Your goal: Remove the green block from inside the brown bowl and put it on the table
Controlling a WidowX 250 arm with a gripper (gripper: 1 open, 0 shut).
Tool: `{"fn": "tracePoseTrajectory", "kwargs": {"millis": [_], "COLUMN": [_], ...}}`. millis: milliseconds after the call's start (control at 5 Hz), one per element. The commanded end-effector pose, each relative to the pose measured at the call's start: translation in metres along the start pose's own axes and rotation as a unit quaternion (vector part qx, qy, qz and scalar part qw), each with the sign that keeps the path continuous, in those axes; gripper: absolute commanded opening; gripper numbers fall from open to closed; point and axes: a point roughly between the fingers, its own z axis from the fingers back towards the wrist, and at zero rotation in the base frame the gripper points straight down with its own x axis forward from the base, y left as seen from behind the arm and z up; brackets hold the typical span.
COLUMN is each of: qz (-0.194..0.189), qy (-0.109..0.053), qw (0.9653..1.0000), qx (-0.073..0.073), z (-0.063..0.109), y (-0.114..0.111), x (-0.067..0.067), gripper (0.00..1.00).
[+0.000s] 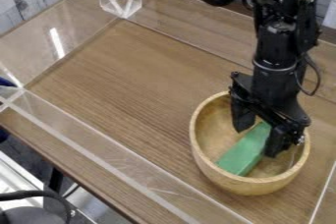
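Claw (258, 138) gapes wide over the green block (245, 150), bowl rim (197, 138) encircling both.

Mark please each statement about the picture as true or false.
1. The green block lies inside the brown bowl. True.
2. The claw is shut. False: it is open.
3. The claw is over the bowl. True.
4. The bowl hangs in the air. False: it stands on the table.
5. The green block is fully hidden by the claw. False: a good part of it shows.
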Motion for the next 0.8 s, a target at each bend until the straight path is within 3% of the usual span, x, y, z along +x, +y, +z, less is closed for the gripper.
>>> {"fn": "tracePoseTrajectory", "kwargs": {"millis": [0, 600], "qz": [-0.004, -0.003], "qy": [-0.026, -0.029], "qw": [0.9996, 0.9996], "qx": [0.001, 0.001], "z": [0.0128, 0.0143], "y": [-0.0019, -0.0020], "x": [0.0083, 0.0065], "gripper": [1.00, 1.00]}}
